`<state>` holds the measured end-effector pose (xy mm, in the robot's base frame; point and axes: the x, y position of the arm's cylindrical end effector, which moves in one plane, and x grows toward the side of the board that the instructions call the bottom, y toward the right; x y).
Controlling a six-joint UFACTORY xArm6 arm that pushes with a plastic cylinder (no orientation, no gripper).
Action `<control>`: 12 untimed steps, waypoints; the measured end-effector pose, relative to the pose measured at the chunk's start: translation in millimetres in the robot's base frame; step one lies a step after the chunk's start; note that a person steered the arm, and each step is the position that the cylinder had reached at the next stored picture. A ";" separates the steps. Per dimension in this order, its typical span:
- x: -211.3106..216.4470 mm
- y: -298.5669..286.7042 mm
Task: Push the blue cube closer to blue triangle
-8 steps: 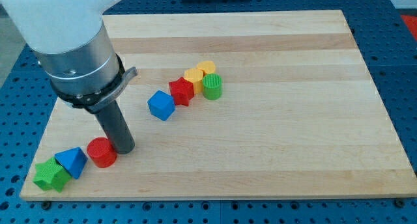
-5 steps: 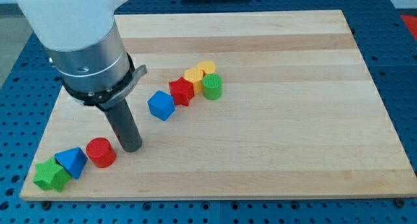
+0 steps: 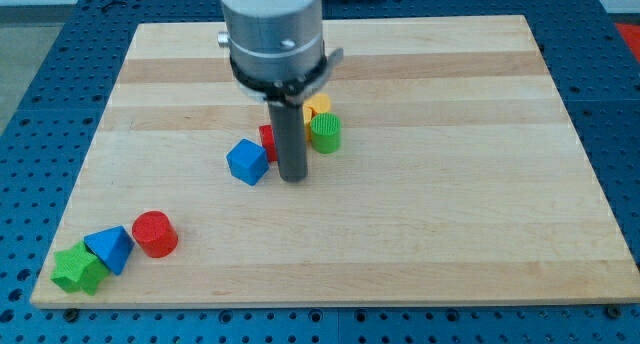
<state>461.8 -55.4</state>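
One blue cube [image 3: 247, 162], one blue triangle [image 3: 110, 248] far off near the desk's [image 3: 450, 234] bottom-left edge; my tip [image 3: 293, 177], bearing no hand, stands just right of the cube.

Ended in a straight, dark grey rod, matte and round in section, down to my tip [image 3: 293, 177]. Above the rod, wore a broad silver-grey metal cylinder with a dull brushed sheen and one small dark dot on its face. Carried a black collar round the cylinder's lower edge, with a small grey tab jutting out at the view's right.
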 end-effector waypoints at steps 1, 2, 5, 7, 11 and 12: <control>-18.0 -35.0; -24.5 -76.1; 29.5 -62.9; 50.4 -28.6; 78.9 -29.2; 78.8 -31.8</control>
<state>540.7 -87.2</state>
